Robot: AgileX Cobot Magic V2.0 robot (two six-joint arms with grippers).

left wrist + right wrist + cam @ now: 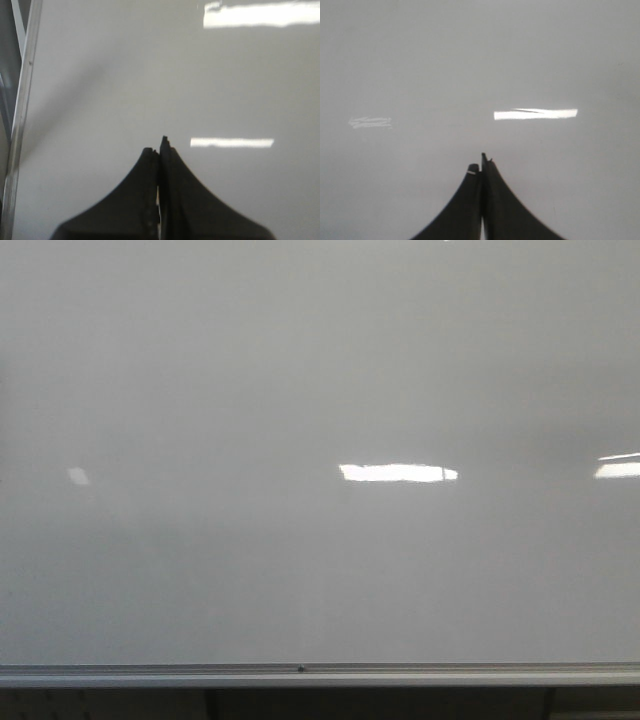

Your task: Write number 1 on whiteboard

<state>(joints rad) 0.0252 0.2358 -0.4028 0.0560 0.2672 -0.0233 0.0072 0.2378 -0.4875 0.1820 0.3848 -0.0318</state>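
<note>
- Front view is showing only the whiteboard [200, 390], bare, with no number 1 on it and neither arm in sight.
- Left gripper [159, 146] is facing its framed edge, jaws closed on nothing.
- Right gripper [481, 164] is likewise closed and empty; I judge it needs a marker before drawing one steady downward stroke.

Whiteboard [300, 370] glossy pale grey, silver-framed, no stroke visible.

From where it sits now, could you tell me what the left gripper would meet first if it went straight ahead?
Most likely the bare whiteboard: the shut left gripper points at its glossy surface with nothing between, though depth is unclear.
</note>
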